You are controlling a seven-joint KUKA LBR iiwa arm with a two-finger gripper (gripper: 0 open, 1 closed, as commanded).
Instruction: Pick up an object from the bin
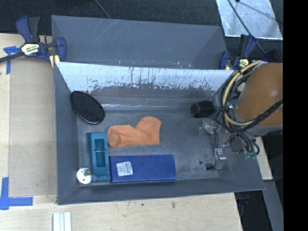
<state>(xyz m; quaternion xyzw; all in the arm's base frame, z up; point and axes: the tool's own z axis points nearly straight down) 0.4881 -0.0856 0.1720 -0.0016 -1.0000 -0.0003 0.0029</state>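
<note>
**Jaws Low Over Bare Floor at the Bin's Right End**

The jaws are seen low over bare floor at the right end of the grey bin [144, 42]. Whether they are apart or together cannot be told, and nothing is seen between them. Nearest is a small black rounded lump [202, 109], set by the back wall. An orange crumpled cloth [134, 133] lies mid-floor, with open floor left between it and the jaws. A dark blue flat box [143, 168] is laid along the front wall. A black oval [87, 107] is set at the back left.
</note>
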